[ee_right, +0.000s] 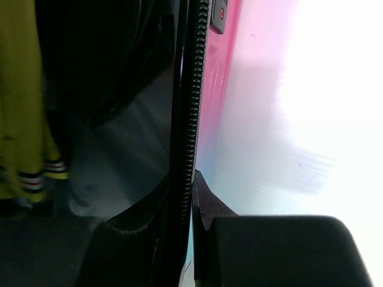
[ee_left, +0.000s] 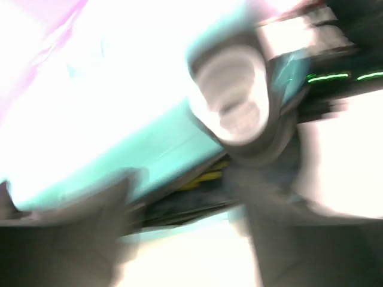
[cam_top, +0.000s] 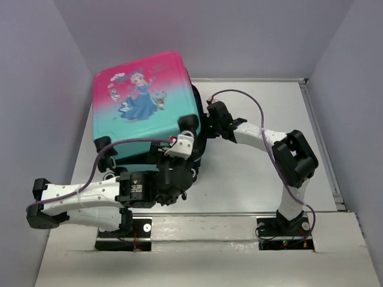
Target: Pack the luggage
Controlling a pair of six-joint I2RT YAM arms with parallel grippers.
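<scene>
The luggage (cam_top: 143,101) lies on the table, its pink-to-teal princess lid tilted down over the lower half and not quite shut. My right gripper (cam_top: 203,122) is at the lid's right edge. In the right wrist view it (ee_right: 188,200) is shut on the lid's black zipper rim (ee_right: 188,107), one finger (ee_right: 209,206) on the pink shell. My left gripper (cam_top: 178,156) is at the case's near edge by a wheel (cam_top: 188,122). The left wrist view is blurred: its fingers (ee_left: 60,233) stand wide apart below the teal shell (ee_left: 119,119) and wheel (ee_left: 233,98).
Yellow clothing shows inside the case through the gap (ee_left: 206,176) and in the right wrist view (ee_right: 21,119). The white table (cam_top: 257,173) is walled in grey on the left, back and right. The right arm's elbow (cam_top: 293,155) stands right of the case.
</scene>
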